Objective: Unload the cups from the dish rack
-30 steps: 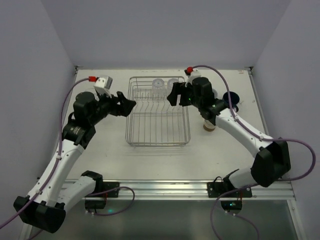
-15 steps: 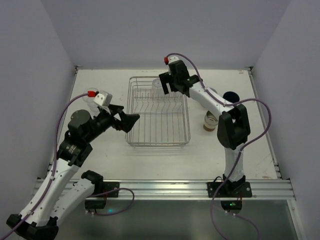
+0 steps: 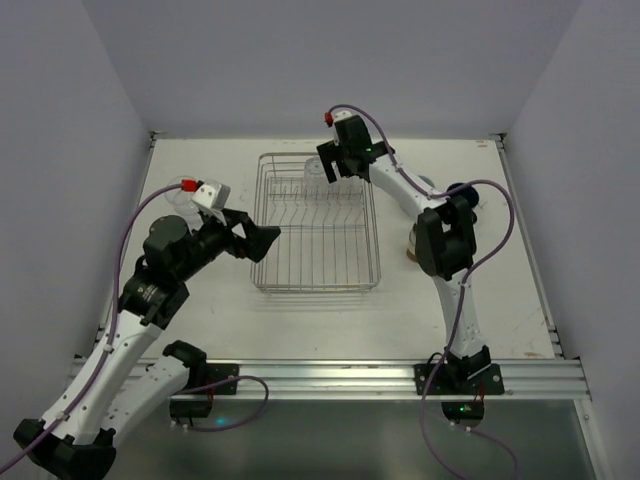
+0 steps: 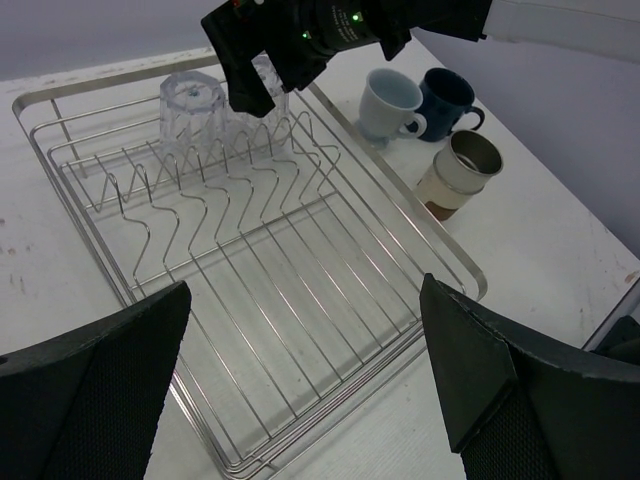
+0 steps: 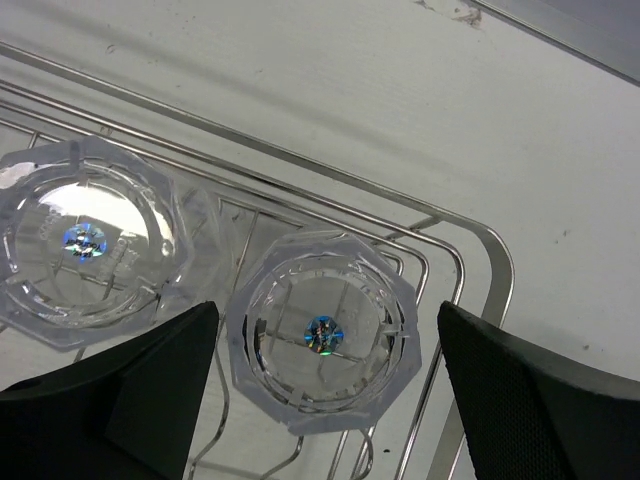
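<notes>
White tabletop point(image 3: 300, 320); tumbler point(image 5: 320, 340) under spread right fingers point(image 5: 540, 400), beside dish rack point(image 5: 495, 248) corner.

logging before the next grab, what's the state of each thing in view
dish rack: flat on the table, holding two tumblers
corner tumbler: upside down in rack
second tumbler: upside down beside it
pale blue cup: upright on the table
dark blue mug: upright on the table
beige and brown cup: upright on the table
left gripper: jaws open, empty
right gripper: jaws open above corner tumbler
</notes>
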Robot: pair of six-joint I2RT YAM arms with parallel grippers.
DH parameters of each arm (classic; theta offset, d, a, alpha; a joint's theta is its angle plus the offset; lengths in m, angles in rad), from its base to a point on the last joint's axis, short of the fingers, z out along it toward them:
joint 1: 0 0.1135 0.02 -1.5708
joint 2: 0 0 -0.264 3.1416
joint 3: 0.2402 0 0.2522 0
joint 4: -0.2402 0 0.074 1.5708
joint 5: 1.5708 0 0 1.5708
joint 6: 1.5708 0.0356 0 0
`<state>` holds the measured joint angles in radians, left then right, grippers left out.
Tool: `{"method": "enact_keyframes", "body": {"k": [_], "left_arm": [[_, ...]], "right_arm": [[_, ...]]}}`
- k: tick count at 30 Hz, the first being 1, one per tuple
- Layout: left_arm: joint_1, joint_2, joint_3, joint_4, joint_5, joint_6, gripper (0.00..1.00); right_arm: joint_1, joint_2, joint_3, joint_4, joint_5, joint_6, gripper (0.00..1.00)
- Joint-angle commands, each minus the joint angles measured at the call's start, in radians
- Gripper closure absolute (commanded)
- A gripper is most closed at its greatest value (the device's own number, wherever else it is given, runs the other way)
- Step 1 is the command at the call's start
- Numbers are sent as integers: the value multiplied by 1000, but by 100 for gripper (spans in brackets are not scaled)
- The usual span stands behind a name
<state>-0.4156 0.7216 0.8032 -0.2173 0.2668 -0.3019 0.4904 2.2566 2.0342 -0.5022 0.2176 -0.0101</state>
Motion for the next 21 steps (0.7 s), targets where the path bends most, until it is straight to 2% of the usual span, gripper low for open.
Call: {"method": "enact_keyframes", "body": {"k": [1,6,9,11,14,17,21], "left_arm": [[-5,10,5,21,-15,23,0],[-3,21,4,19,-17,29,0],[3,24,1,19,-18,29,0],[6,25,1,19,-18,29,0],[9,30,-1,22,-18,26,0],[14,42,1,24,-8,23,0],[17,55,4,33,3,15,0]], "right_arm": [[-6,41,95,-16,-15,-39,8],[-9,107,150,-12,12,-50,11],[-10,120,167,-4,19,-51,19],[-9,107,143,22,23,-47,30],[-10,17,34,126,23,-36,60],[-9,-101,-77,235,14,-25,70],[-9,-230,-163,329,5,-4,75]]}}
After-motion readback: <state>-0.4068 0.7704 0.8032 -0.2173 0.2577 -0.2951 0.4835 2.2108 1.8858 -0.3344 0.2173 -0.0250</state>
